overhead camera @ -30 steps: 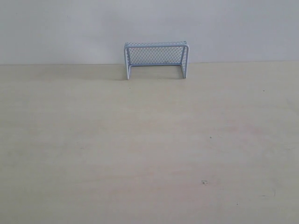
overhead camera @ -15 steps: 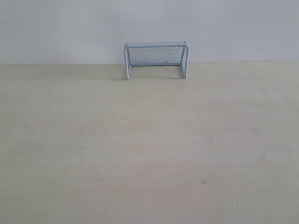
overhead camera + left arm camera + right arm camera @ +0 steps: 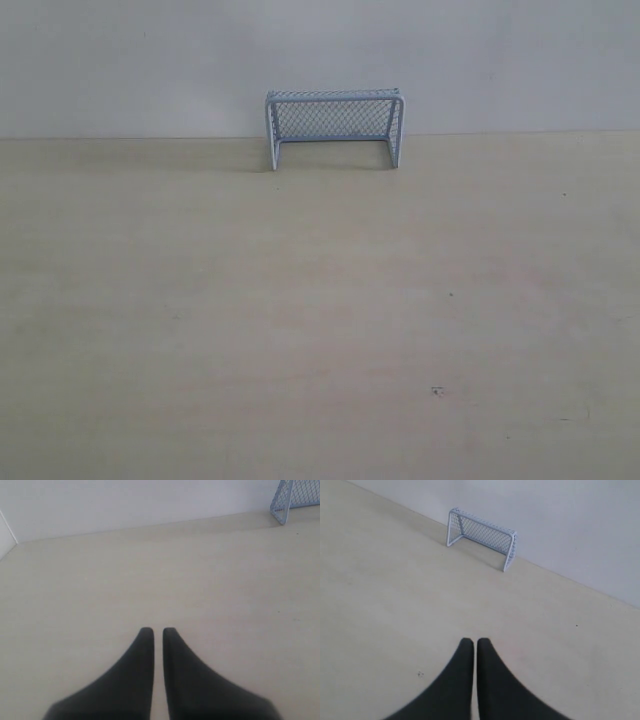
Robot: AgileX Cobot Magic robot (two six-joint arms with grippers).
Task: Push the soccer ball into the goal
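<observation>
— Start with the arms. What are they up to?

— The left pincer [image 3: 157, 630] has its two dark fingers drawn together, only a thin slit between them, and nothing held. The right pincer [image 3: 471, 641] is closed too, tips all but touching, and just as empty. Both hang over the pale table [image 3: 320, 330], well apart from the goal, and neither reaches into the exterior view.

— Why closed, do you think?

— My guess is that a push wants a blunt nose, not a grip. Fingers pressed together make one solid tip to nudge with.

— And the soccer ball?

— I can't find it. It isn't in either wrist view or the exterior one. There are a few dark specks on the table, but none of them is a ball. The goal's mouth looks vacant as well.

— Where is the goal?

— The goal [image 3: 334, 128] stands upright at the table's far edge, close in front of the white wall [image 3: 320, 50], mouth facing the arms. That leaves an open run towards it.

— So how far along is it?

— Not begun, I'd say. The ball has to turn up first.
</observation>
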